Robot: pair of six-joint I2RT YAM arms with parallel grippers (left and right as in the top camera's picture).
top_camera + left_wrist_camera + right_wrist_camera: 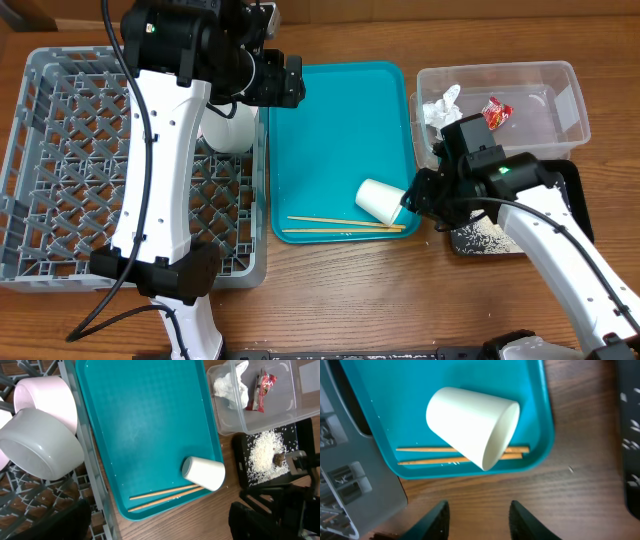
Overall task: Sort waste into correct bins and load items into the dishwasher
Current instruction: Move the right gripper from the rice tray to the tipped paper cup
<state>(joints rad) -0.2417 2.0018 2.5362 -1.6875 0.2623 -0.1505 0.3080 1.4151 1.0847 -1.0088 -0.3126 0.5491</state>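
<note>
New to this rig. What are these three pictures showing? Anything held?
Two robot arms at a table, each ending in a two-finger gripper. One picture is from above; the other two are from wrist cameras. On the table: a grey dish rack holding dishes, a teal tray with a tipped white cup and two chopsticks, a clear tub with tissue and a red wrapper, a black tray of rice. The right gripper is open, just short of the cup; the left gripper is open and empty.
</note>
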